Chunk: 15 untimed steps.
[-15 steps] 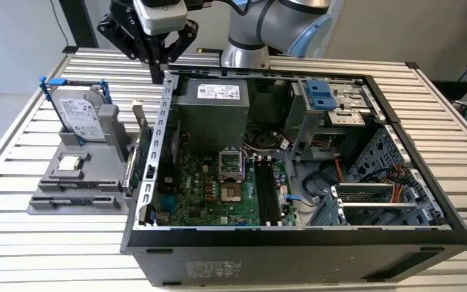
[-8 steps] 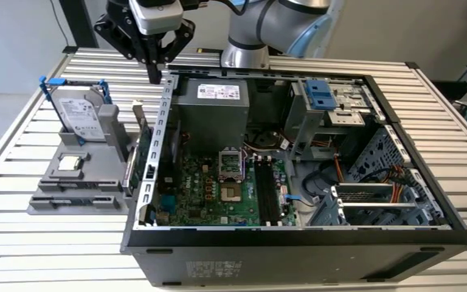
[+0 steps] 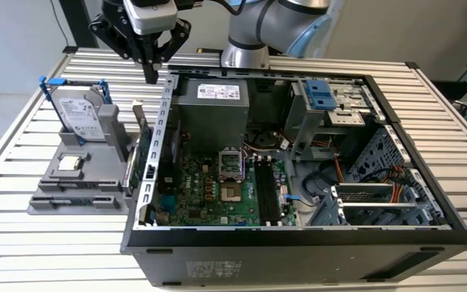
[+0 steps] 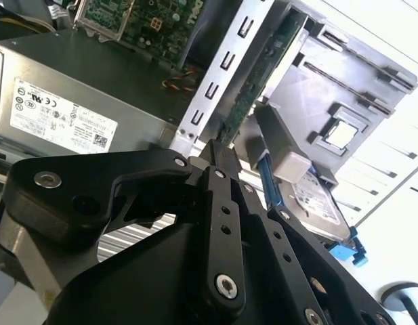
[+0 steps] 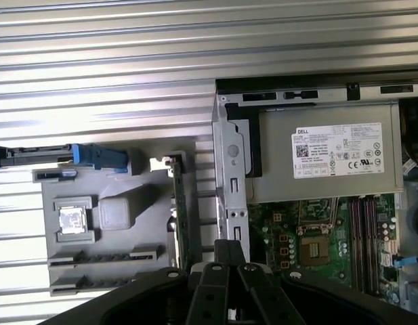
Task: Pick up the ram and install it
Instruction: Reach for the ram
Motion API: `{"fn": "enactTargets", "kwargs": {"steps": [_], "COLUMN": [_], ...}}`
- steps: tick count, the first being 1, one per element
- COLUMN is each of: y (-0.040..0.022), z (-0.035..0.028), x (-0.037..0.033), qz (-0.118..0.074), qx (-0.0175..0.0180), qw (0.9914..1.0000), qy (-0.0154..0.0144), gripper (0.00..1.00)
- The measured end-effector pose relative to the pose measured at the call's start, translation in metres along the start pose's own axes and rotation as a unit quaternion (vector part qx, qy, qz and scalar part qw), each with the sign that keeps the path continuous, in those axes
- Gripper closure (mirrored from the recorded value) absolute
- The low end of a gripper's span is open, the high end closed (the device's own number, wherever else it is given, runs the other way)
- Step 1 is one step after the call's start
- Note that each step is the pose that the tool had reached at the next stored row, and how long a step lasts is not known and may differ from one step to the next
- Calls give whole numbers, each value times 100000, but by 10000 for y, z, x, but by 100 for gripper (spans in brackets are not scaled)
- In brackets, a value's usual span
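The ram point(image 3: 143, 159) is in the two long, low slots at the near end of the grey holder point(image 3: 75, 198), on the exterior view's left. It is also seen in both wrist views, ram point(image 5: 179, 210) and ram point(image 4: 253, 88). My gripper point(image 3: 151, 78) hangs above the far end of the green expansion card and the case wall, well clear of both. Its black fingers point(image 4: 219, 152) are shut together with nothing between them. The dark memory slots point(image 3: 266, 188) lie on the green motherboard point(image 3: 209, 191) inside the case.
A silver hard drive point(image 3: 79, 112) with blue rails stands upright in the holder, and a small square processor chip point(image 3: 70, 163) lies in front of it. The case holds a grey power supply point(image 3: 213, 106) and drive cages point(image 3: 331, 103). Everything sits on a slatted metal table point(image 3: 47, 243).
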<state>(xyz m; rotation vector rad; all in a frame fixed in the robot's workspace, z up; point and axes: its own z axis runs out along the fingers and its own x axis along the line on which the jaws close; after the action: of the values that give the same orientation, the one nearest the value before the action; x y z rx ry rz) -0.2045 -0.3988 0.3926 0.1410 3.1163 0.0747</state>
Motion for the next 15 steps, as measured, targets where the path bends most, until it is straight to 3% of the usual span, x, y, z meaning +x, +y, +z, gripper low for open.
{"fn": "enactTargets", "kwargs": {"steps": [15], "y": [-6], "z": [-1], "x": [64], "qz": [0], "qx": [1], "qw": [100000], "qy": [-1], "gripper": [100]}}
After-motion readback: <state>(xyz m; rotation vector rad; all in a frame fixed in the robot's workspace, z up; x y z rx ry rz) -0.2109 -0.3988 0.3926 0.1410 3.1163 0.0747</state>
